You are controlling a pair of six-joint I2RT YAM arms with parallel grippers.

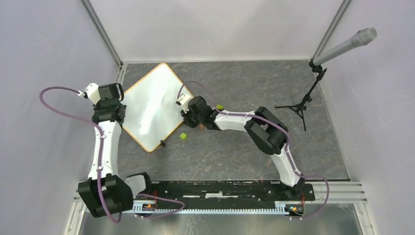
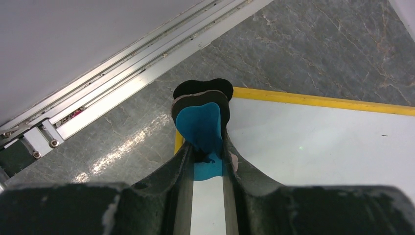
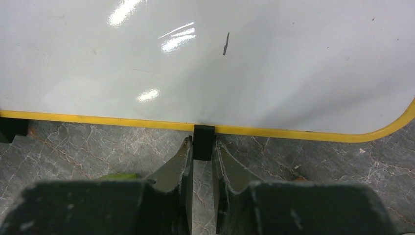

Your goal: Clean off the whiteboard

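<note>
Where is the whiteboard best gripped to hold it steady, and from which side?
Probably by the black clip on its rim, coming low from the table side. The whiteboard lies flat, its rim hard to pinch, but the clip juts out; the right gripper is shut on it.

Flat yellow-rimmed whiteboard (image 1: 151,105); nearly clean

Your top camera looked down from behind the arm bases over the whole bench (image 1: 235,156). Wrist cameras sat close behind the left end effector (image 2: 208,152) and right end effector (image 3: 202,147), facing opposite sides of the whiteboard (image 1: 154,105) that all views shared.
</note>
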